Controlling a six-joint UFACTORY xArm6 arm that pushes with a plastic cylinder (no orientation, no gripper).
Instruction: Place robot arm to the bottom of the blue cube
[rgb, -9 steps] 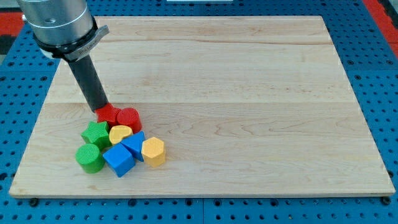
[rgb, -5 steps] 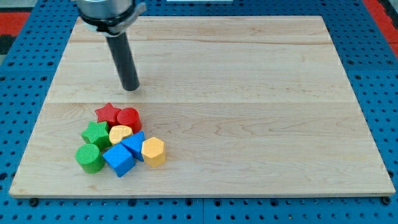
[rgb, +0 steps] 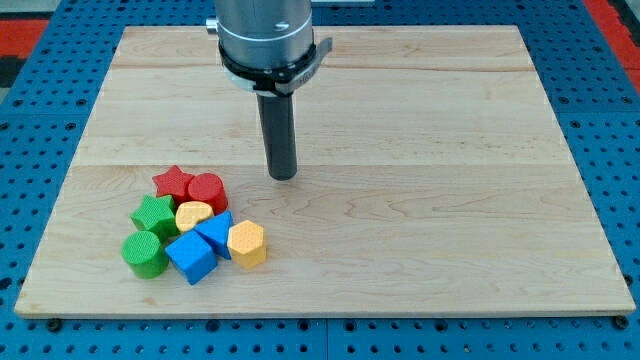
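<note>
While the blue cube (rgb: 191, 257) is sitting low in the block cluster, my tip (rgb: 284, 176) is hovering up and right of it — my gripper is showing.

My tip (rgb: 284, 176) up-right of blue cube (rgb: 191, 257), well apart.

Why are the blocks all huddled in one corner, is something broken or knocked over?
Nothing looks damaged or spilled. The blocks simply sit bunched at the view's lower left, the blue cube at the bottom edge. My tip rests on bare wood, above and right of them, touching none.
</note>
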